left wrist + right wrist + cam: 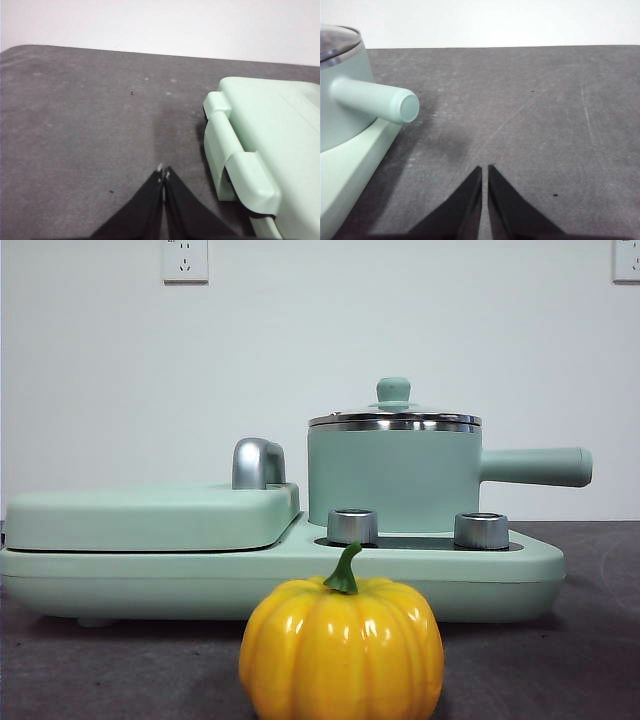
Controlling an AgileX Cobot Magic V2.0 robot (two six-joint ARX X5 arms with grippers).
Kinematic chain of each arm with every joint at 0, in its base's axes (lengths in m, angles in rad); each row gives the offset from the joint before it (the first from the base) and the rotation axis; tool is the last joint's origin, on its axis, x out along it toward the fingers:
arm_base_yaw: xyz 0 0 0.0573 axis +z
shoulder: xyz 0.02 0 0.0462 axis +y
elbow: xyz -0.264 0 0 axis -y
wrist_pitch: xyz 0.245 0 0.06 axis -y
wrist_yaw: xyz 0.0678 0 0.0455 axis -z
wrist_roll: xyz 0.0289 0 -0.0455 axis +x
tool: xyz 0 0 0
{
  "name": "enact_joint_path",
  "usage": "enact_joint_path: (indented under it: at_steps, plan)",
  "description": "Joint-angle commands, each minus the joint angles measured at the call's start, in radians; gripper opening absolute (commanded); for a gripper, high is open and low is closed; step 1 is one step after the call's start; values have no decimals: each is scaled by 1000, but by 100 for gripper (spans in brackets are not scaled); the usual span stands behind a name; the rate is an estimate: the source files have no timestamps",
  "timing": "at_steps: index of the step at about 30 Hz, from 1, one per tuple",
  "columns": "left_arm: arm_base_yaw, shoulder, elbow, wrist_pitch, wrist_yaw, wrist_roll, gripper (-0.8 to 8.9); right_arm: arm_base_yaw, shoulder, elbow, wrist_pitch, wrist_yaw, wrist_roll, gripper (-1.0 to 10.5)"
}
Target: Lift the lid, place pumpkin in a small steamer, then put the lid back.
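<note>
- the lid [394, 417] sits closed on the small steamer [392, 478], its knob upright on top; nothing has been lifted yet, so taking that knob looks like the first step.
- the right gripper [485, 167] hangs over bare worktop [545, 110] with its jaws together, tips almost touching. the steamer lies off to one side of it and a little ahead, with the long side handle [372, 100] pointing out toward this gripper's side; a sliver of the lid's glass and steel rim shows at the edge of the right wrist view.
- the left gripper [163, 172] also has its jaws pressed together, empty, over the worktop just beside the flat griddle cover [270, 145]; no steamer shows in its view.
- judged from this, the right gripper is the nearer one to the lid: it would need to open, rise above the rim and cross over the handle's line to reach the knob.
- the pumpkin [342, 650] stands upright on the worktop in front of the appliance, below the steamer, in neither wrist view.
</note>
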Motion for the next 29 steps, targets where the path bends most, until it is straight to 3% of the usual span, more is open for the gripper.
enact_joint_path:
  at_steps: [1,5,12,15,20,25,29]
  plan:
    - [1,-2,-19,14,0,-35,6,0,-3,-5,18,-22,45,19]
    - [1,-2,-19,39,0,-54,6,0,-3,0,35,-80,84,15]
    - [-8,2,27,106,50,-159,6,1,8,95,25,-112,243,14]
    - [-15,9,71,93,82,-190,6,1,38,178,-35,-130,272,14]
    - [-31,71,221,-14,141,-211,6,1,131,351,-187,-181,256,14]
    - [-40,177,411,-147,202,-201,6,1,254,511,-285,-293,239,14]
    - [-41,280,574,-262,268,-145,6,1,351,620,-322,-406,198,14]
